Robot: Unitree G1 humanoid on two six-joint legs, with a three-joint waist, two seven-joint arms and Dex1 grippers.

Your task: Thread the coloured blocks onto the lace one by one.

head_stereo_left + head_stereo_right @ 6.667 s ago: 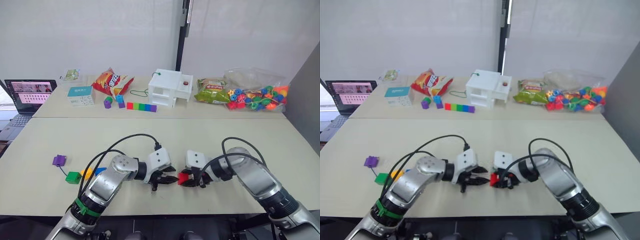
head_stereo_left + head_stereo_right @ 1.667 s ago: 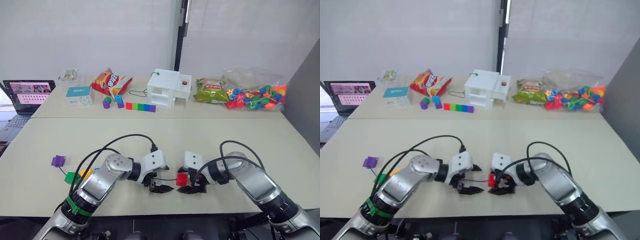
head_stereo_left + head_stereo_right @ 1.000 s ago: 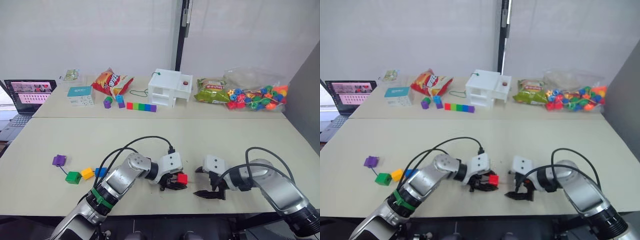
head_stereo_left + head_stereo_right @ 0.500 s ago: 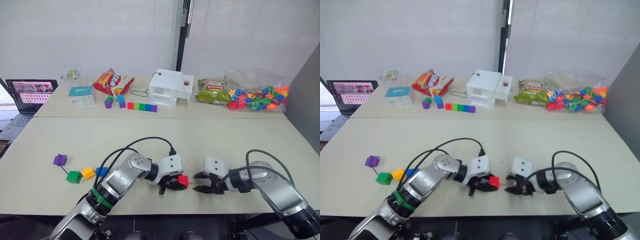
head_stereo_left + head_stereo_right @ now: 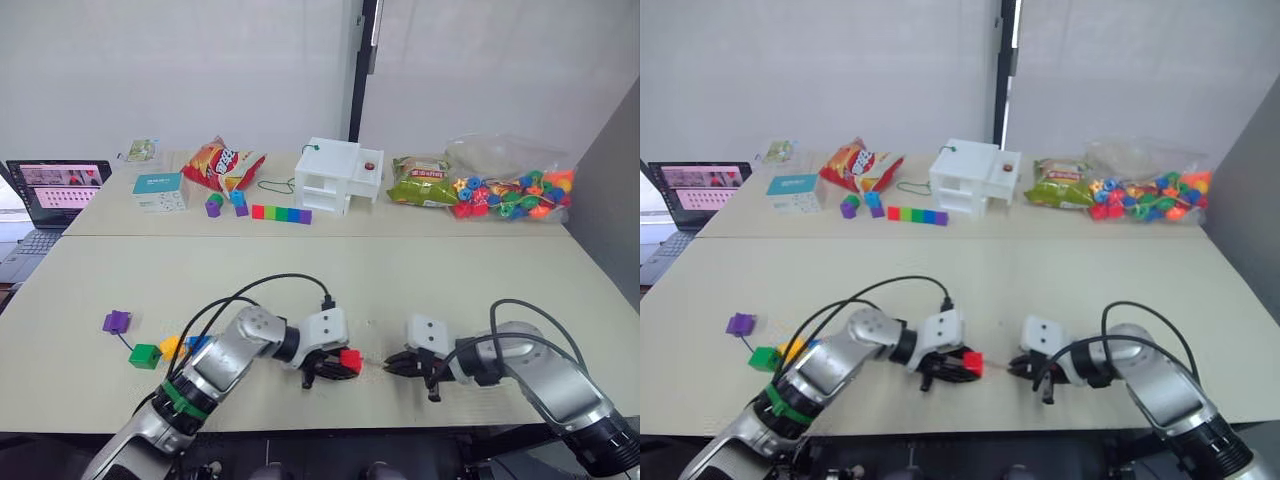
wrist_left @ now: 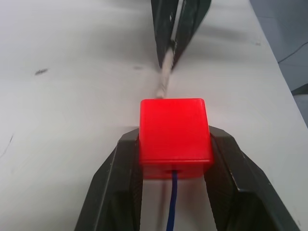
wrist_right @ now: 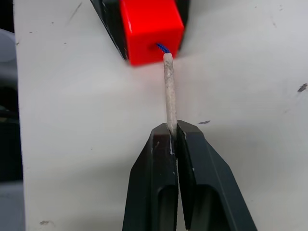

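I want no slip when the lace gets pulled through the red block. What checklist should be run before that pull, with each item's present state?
1. Left gripper clamped on the red block: ok.
2. Pale tip of the lace out past the block's far hole: ok.
3. Right gripper shut on the tip: ok.
4. Tip in line with the hole, not bent: ok.
5. Purple, green, yellow and blue blocks already on the lace: ok.
6. Slack in the lace behind the red block: cannot tell.
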